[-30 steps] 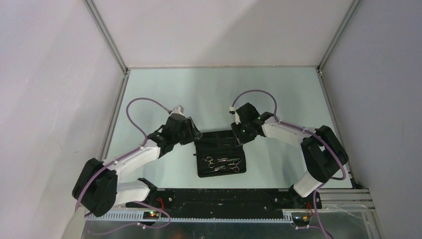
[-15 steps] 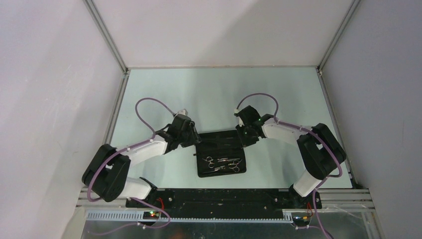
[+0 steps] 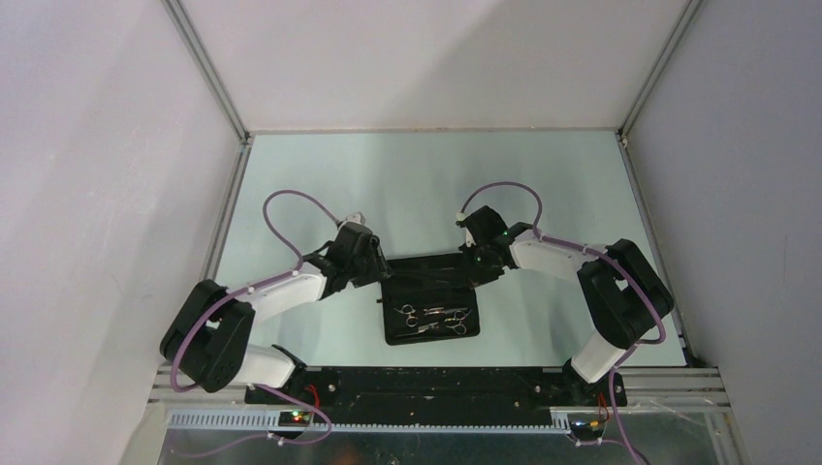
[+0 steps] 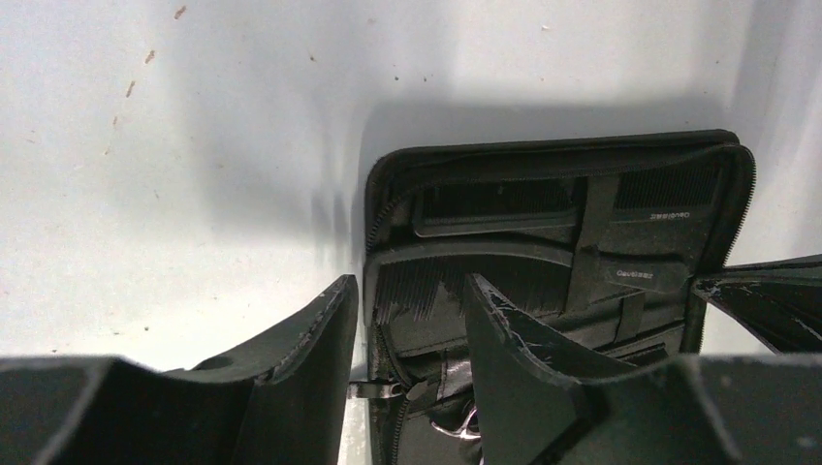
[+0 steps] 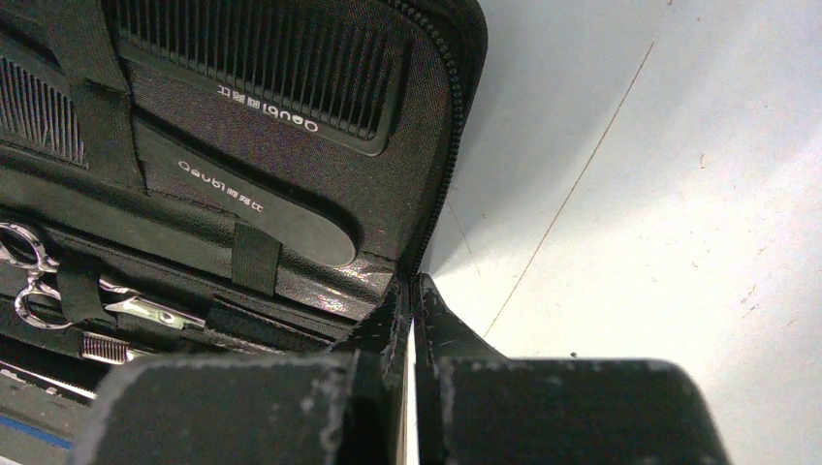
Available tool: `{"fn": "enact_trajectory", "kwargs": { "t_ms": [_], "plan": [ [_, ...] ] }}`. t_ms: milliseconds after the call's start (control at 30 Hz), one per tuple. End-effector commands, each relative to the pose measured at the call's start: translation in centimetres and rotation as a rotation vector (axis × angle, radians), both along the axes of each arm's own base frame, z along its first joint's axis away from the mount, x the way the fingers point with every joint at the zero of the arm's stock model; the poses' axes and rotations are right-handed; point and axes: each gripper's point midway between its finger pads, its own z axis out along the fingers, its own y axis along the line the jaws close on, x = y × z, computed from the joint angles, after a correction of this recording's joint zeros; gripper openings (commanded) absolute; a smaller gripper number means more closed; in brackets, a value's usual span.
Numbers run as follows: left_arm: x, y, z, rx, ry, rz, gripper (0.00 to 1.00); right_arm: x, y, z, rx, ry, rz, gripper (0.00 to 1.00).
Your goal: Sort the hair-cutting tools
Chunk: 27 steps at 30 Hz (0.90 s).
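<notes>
On the pale table (image 3: 320, 174) a black zip case (image 3: 426, 274) lies open like a book, between the two arms. In its near half two small silver scissors are held under straps: one pair of scissors (image 3: 407, 313) just behind the other, with their handles at opposite ends. In the far half, seen close from the right wrist, a black comb (image 5: 262, 73) sits in a pocket with its teeth showing, and a second comb (image 5: 257, 208) with white printing lies just under it, crossed by a strap.

The left gripper (image 4: 412, 291) is low at the left side of the case. Its fingers (image 4: 310, 339) stand about half apart, with the zip edge of the case between them, and a little bare table shows beside the left finger, so they do not press on it.

The right gripper (image 5: 415, 286) is at the right side of the far half. Its jaws are fully together, right at the zip rim; I cannot tell if the rim is caught between them
</notes>
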Motion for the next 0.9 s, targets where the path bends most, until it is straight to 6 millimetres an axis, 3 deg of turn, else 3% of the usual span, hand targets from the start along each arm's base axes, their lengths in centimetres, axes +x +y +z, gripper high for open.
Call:
{"fn": "enact_trajectory", "kwargs": {
  "t_ms": [0, 200, 500, 867],
  "plan": [
    [1.0, 0.9, 1.0, 0.038, -0.053, 0.028, 0.51, 0.4, -0.3, -0.8, -0.014, -0.007, -0.011, 0.00],
    [1.1, 0.7, 1.1, 0.034, -0.060, 0.029, 0.47, 0.3, -0.3, -0.9, -0.015, -0.005, -0.007, 0.00],
    [0.4, -0.6, 1.0, 0.003, -0.036, -0.011, 0.20, 0.3, -0.2, -0.9, -0.011, -0.004, -0.002, 0.00],
    [-1.3, -2.9, 1.5, -0.089, -0.010, -0.039, 0.14, 0.3, -0.2, -0.8, -0.013, -0.007, -0.002, 0.00]
  ]
}}
